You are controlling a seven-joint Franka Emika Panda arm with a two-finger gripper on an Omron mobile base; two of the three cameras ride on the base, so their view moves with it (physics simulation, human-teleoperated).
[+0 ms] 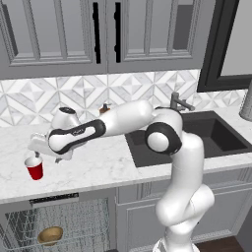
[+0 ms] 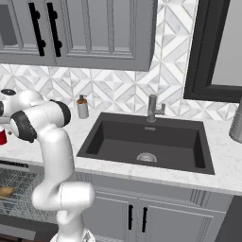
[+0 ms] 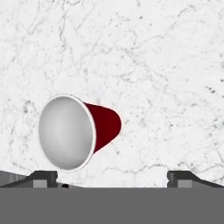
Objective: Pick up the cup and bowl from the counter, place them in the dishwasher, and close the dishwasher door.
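Note:
The red cup [image 1: 34, 168] stands upright on the white marble counter [image 1: 93, 167] near its left front edge. My gripper [image 1: 47, 157] hangs just above it, slightly to its right, open and holding nothing. In the hand view the cup [image 3: 74, 131] shows its white inside at lower left, above the left fingertip [image 3: 43, 176], and it is off-centre from the gripper [image 3: 113, 178]. The tan bowl [image 1: 50, 235] lies in the wire rack [image 1: 83, 221] of the open dishwasher [image 1: 54, 199] below the counter. The bowl [image 2: 5, 191] also shows in the right base view, with the lowered dishwasher door [image 2: 23, 229] beneath it.
A dark inset sink [image 1: 197, 138] with a faucet [image 1: 177, 102] lies right of the arm. A soap dispenser [image 2: 82, 108] stands at the backsplash. A steel canister [image 1: 246, 106] sits far right. Grey cabinets [image 1: 59, 29] hang overhead.

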